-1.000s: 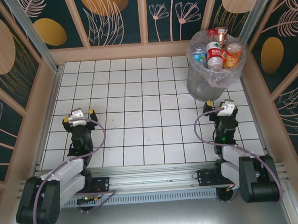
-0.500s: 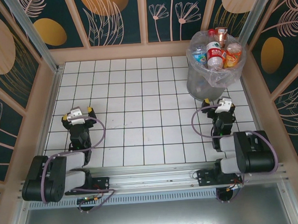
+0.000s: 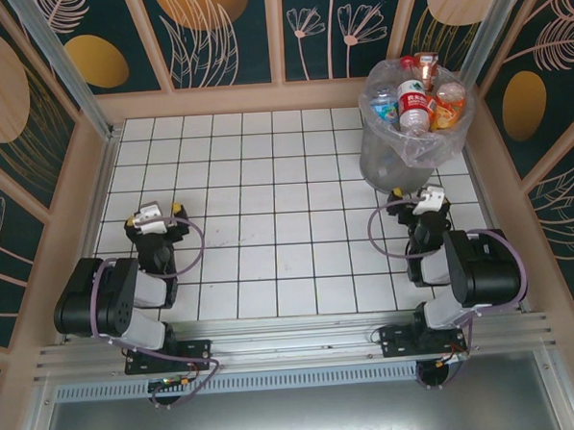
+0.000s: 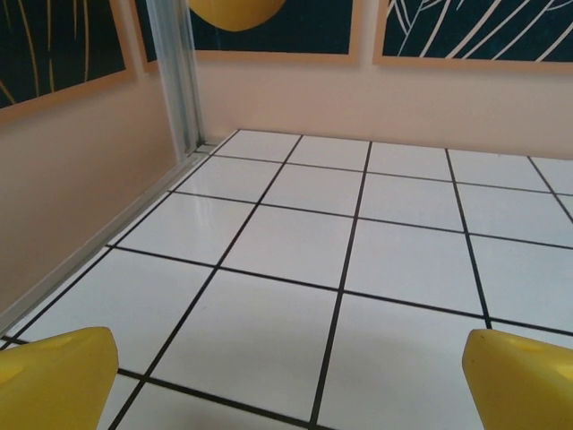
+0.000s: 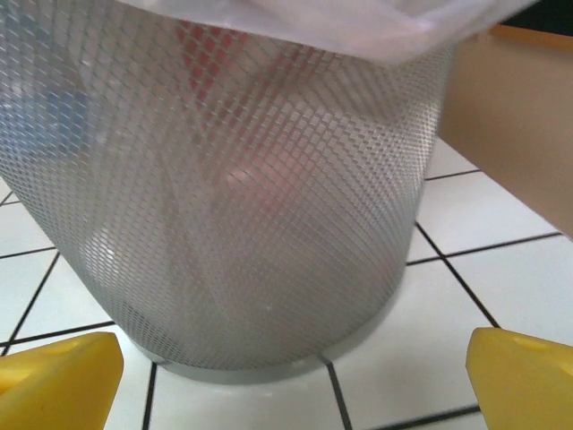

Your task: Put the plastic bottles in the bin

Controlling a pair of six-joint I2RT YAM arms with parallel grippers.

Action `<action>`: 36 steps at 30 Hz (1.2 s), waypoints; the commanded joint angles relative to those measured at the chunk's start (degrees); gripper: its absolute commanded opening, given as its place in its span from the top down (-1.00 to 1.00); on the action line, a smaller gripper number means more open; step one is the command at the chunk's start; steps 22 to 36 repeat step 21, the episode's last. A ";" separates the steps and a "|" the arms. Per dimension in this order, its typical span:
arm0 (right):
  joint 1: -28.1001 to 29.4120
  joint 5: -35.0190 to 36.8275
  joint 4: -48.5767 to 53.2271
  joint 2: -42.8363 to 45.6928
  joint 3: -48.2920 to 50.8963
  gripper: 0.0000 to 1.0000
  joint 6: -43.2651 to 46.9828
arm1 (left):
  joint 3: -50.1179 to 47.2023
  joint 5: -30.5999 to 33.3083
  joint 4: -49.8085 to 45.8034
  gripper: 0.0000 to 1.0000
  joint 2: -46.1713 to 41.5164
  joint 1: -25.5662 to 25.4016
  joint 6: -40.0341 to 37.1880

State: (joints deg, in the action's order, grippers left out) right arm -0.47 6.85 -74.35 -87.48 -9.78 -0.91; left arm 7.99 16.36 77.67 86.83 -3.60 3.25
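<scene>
Several plastic bottles (image 3: pixel 414 104) with red, orange and blue labels are piled inside the bin (image 3: pixel 392 166), a grey mesh bin lined with a clear bag, at the far right of the tiled floor. My right gripper (image 3: pixel 418 198) stands open just in front of the bin's foot. In the right wrist view the bin's mesh wall (image 5: pixel 251 179) rises close ahead, and the right gripper (image 5: pixel 291 394) has nothing between its yellow fingertips (image 5: pixel 58 381). My left gripper (image 3: pixel 155 215) is open and low over bare tiles on the left, with the left gripper (image 4: pixel 291 394) empty between its fingertips (image 4: pixel 54 376).
A white tiled floor (image 3: pixel 267 197) is boxed in by beige walls (image 3: pixel 75 216). A metal post (image 4: pixel 175 72) stands in the far left corner. The right wall (image 5: pixel 519 116) runs close beside the bin.
Both arms have swung their elbows forward. The right gripper has crept a little closer to the bin. Both grippers stayed open and the bottles did not move.
</scene>
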 commanded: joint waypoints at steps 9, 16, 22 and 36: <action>-0.47 -3.46 2.09 -0.73 -3.21 -0.98 -0.54 | 5.45 -7.31 -4.53 -0.97 0.23 2.98 1.36; -0.57 -3.72 2.31 -0.73 -3.39 -0.98 -0.58 | 5.40 -7.31 -4.46 -0.97 0.19 2.98 1.39; -0.60 -4.11 2.16 -0.68 -3.26 -0.98 -0.50 | 5.37 -7.32 -4.46 -0.97 0.21 2.98 1.34; -0.60 -4.11 2.16 -0.68 -3.26 -0.98 -0.50 | 5.37 -7.32 -4.46 -0.97 0.21 2.98 1.34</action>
